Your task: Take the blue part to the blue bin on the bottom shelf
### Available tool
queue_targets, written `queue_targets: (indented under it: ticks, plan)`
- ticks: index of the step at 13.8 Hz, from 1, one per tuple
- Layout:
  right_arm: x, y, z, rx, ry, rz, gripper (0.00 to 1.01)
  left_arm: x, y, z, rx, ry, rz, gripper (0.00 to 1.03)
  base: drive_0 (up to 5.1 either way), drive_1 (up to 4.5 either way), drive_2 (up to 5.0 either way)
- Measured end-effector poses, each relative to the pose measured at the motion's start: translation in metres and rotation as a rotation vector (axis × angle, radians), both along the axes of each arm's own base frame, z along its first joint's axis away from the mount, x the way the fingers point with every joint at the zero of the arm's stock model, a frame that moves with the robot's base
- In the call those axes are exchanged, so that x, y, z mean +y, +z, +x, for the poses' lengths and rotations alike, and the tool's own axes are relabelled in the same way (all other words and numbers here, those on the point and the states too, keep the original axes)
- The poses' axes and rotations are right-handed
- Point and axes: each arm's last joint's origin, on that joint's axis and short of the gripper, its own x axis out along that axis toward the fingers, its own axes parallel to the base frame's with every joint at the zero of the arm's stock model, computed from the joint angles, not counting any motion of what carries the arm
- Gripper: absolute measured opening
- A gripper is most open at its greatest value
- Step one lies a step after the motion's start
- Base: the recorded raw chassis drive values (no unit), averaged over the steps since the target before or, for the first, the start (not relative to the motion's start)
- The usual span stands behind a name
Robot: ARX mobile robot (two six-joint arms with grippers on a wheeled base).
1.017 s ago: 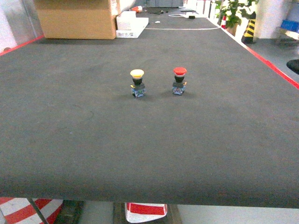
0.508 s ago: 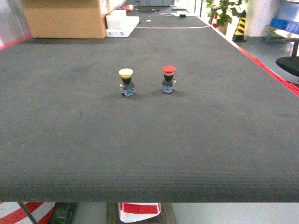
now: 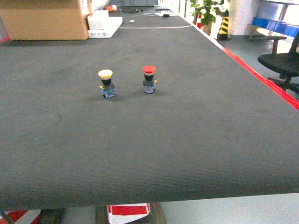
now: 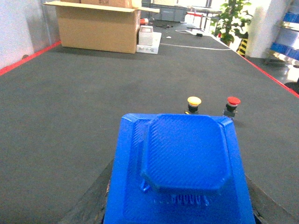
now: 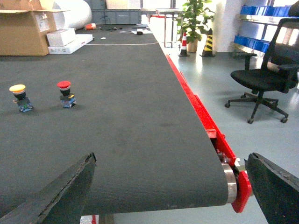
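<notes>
The blue part (image 4: pixel 184 163), a blocky bright blue piece with a raised square top, fills the lower middle of the left wrist view. My left gripper (image 4: pixel 180 210) is shut on it, with a dark finger showing at each side. My right gripper (image 5: pixel 170 158) stands open over the near right end of the belt with nothing between its fingers (image 5: pixel 60 191). Neither gripper shows in the head view. Blue crates (image 5: pixel 264 10) sit on a steel rack far off to the right. I cannot tell which of them is the blue bin or which tier is the bottom shelf.
A long dark conveyor belt (image 3: pixel 154 130) with red side rails stretches ahead. A yellow-capped push button (image 3: pixel 106 83) and a red-capped one (image 3: pixel 149 78) stand on it. A cardboard box (image 3: pixel 44 18) sits at the far left. A black office chair (image 5: pixel 264 79) stands on the floor at the right.
The head view has swung to the right: both push buttons and the cardboard box have slid left in it, and the chair has come in at the right edge.
</notes>
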Motion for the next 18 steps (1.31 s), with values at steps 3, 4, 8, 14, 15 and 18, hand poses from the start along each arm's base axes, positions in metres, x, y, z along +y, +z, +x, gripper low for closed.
queue_targets:
  ticks: [3,4,8,14,15,18]
  plan:
    - [0.0000,0.0000,0.0000,0.000,0.000,0.000,0.98,0.0000,0.0000,0.0000,0.000,0.000,0.000,0.43,-1.6,-1.57,-1.6]
    - [0.0000,0.0000,0.0000,0.000,0.000,0.000,0.98,0.0000,0.0000,0.0000,0.000,0.000,0.000,0.43,-1.6,-1.57,-1.6]
    - [0.0000,0.0000,0.0000,0.000,0.000,0.000,0.98,0.0000,0.0001,0.0000,-0.001,0.000,0.000,0.43,-1.7,-1.67,-1.7]
    - [0.0000,0.0000,0.0000,0.000,0.000,0.000,0.98,0.0000,0.0000,0.0000,0.000,0.000,0.000,0.43,-1.6,-1.61,-1.6]
    - [0.0000,0.0000,0.0000,0.000,0.000,0.000,0.98,0.0000,0.0000,0.0000,0.000,0.000,0.000,0.43,-1.7,-1.66,-1.7]
    - [0.0000,0.0000,0.0000,0.000,0.000,0.000,0.98,0.0000,0.0000,0.0000,0.000,0.000,0.000,0.43,-1.8,-1.77,-1.8]
